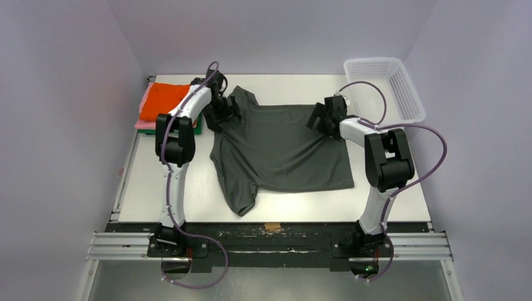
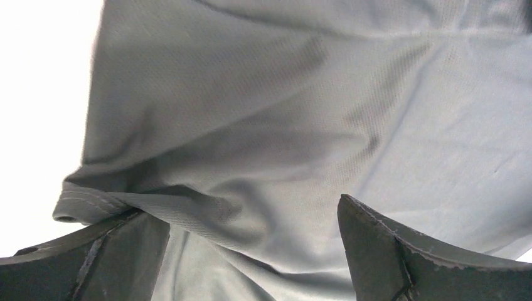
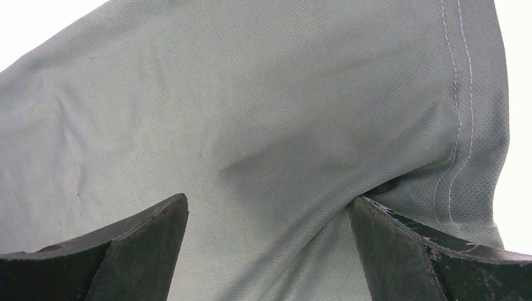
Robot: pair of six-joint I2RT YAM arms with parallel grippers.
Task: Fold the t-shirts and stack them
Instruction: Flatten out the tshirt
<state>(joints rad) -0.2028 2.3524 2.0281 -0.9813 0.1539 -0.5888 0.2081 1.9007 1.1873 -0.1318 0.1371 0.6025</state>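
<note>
The dark grey t-shirt (image 1: 282,150) lies spread on the table, one sleeve hanging toward the near edge. My left gripper (image 1: 223,113) sits on its far left corner near the collar, and my right gripper (image 1: 323,119) on its far right edge. In the left wrist view the gripper (image 2: 251,210) is open, with a fold of the shirt (image 2: 251,113) lying between the jaws and over the left finger. In the right wrist view the gripper (image 3: 268,199) is open over the shirt's hemmed edge (image 3: 251,94). A folded orange shirt (image 1: 164,100) tops a pink one (image 1: 145,119) and a green one (image 1: 198,128) at the far left.
A white plastic mesh basket (image 1: 383,84) stands at the far right corner of the table. The table's near edge (image 1: 270,219) meets a black rail that holds both arm bases. Grey walls close in on the left, right and back.
</note>
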